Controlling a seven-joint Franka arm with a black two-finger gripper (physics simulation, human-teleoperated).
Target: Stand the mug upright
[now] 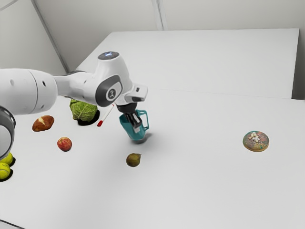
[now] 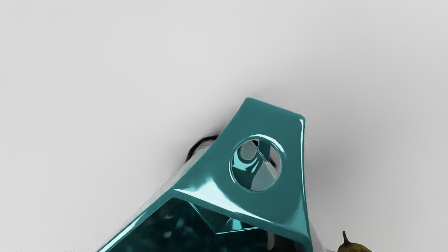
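Mug (image 1: 127, 128) is tilting at mid-surface, its rim leaning toward the exterior view's left, its handle standing out to the right. Hand (image 1: 137, 128) is reaching down right at the mug; how far open it is, and whether it is gripping the mug, I cannot tell. Brown-green fruit (image 1: 133, 160) is sitting near the mug on the near side. Left of it: apple (image 1: 65, 144), bread roll (image 1: 43, 123), cabbage (image 1: 83, 110) farther back, yellow-green balls (image 1: 4, 171) at far left. Surface (image 1: 205, 191) is stretching widely between mug and donut (image 1: 256, 142), which is lying well apart, to the right. Far edge of the surface is running well beyond the mug.
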